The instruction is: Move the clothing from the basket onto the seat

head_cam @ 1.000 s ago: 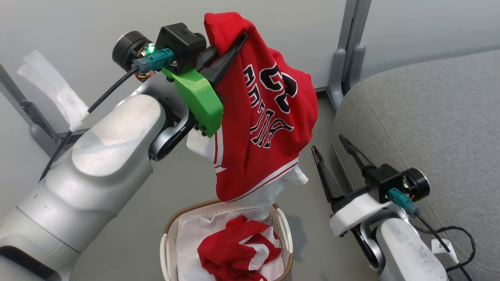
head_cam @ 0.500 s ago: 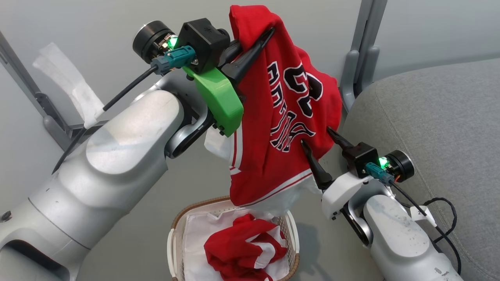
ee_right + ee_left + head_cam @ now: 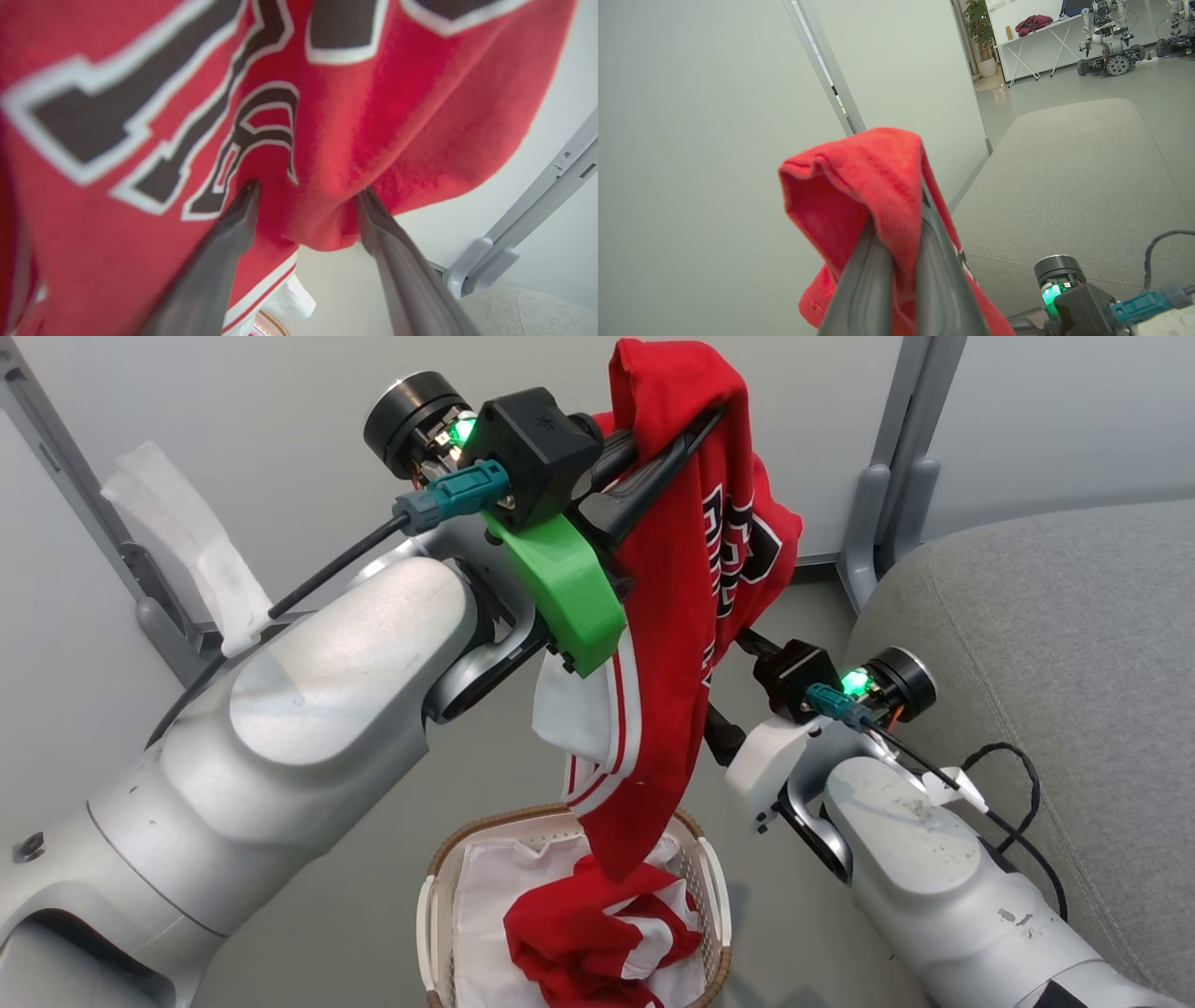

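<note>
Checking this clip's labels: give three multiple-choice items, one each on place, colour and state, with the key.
1. Where does the second jersey lie? A on the seat; B in the basket; C on the floor.
2. The lifted jersey's lettering is: A blue; B yellow; C black edged white.
3. The left gripper is: A shut on the lifted jersey; B open, empty; C shut on the basket.
Key: B, crumpled on the liner; C, clear in the right wrist view; A, cloth pinched between its fingers.
</note>
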